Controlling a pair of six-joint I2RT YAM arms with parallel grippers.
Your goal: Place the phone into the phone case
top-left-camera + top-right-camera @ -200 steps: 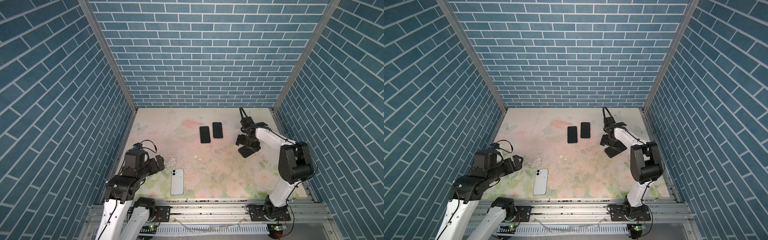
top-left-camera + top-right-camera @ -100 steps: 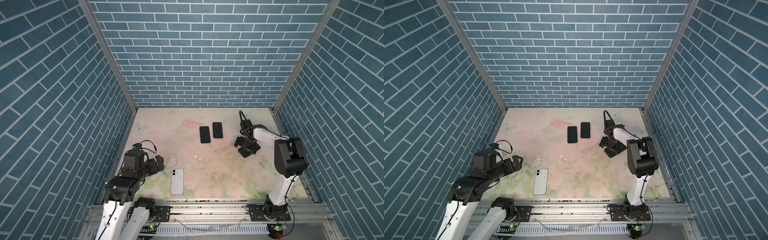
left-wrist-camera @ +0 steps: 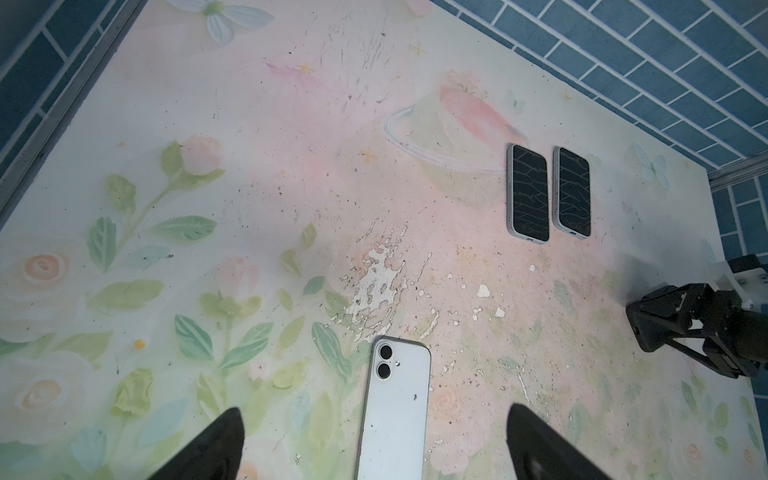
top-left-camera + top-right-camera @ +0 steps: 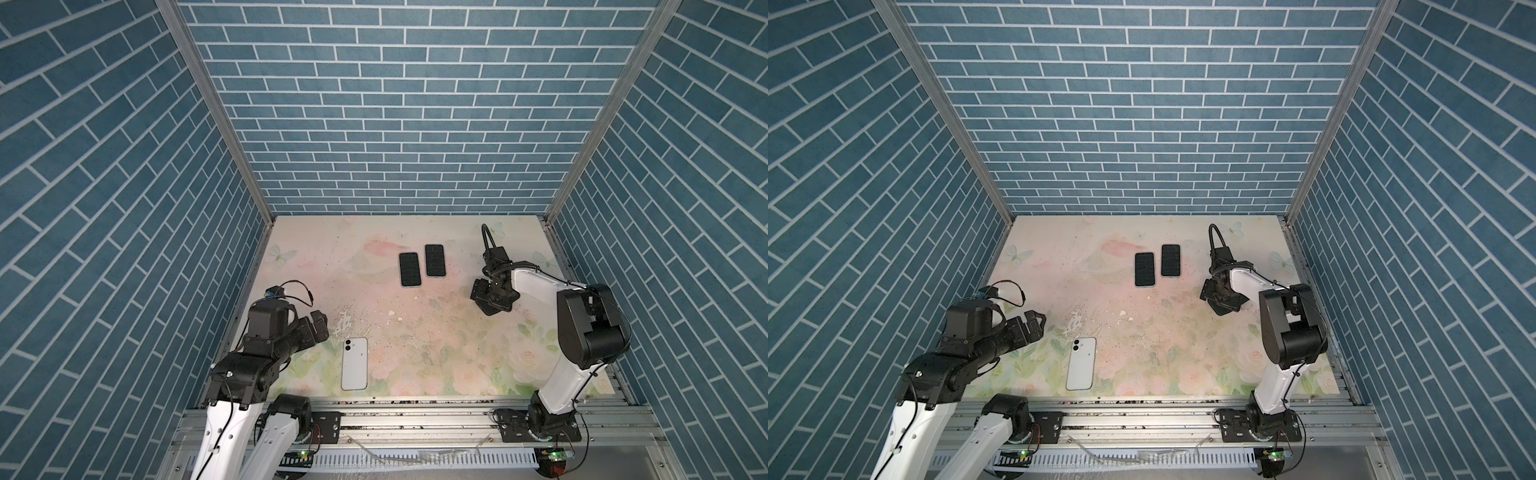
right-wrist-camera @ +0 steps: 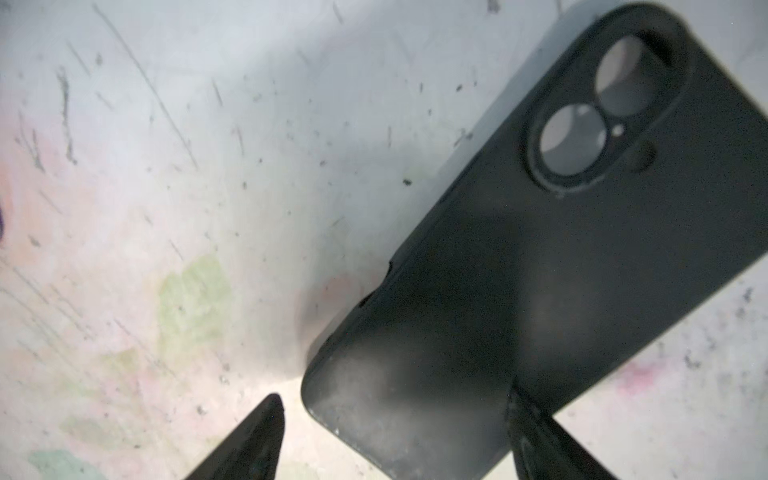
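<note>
The task is at its very start: nothing is held, and phone and case lie well apart. The white phone (image 4: 354, 363) lies back up on the desk (image 4: 436, 345), just ahead of the left fingers (image 3: 216, 449). These are spread wide, and in the left wrist view the phone lines up with the gap between them, untouched.

The black phone case (image 5: 582, 249) lies outer side up, its camera cutout at the end away from the right fingers (image 5: 249, 444). These stand apart astride its near end. One is clear of the corner with bare desk showing between; the other overlaps the edge, and I cannot tell whether it touches. They do not clamp it.

Two other phones (image 4: 410, 269), screens up, lie side by side beyond both pairs of fingers.

Left to do, as I judge it: grip the case, turn its hollow side up, fetch the phone and press it in.
</note>
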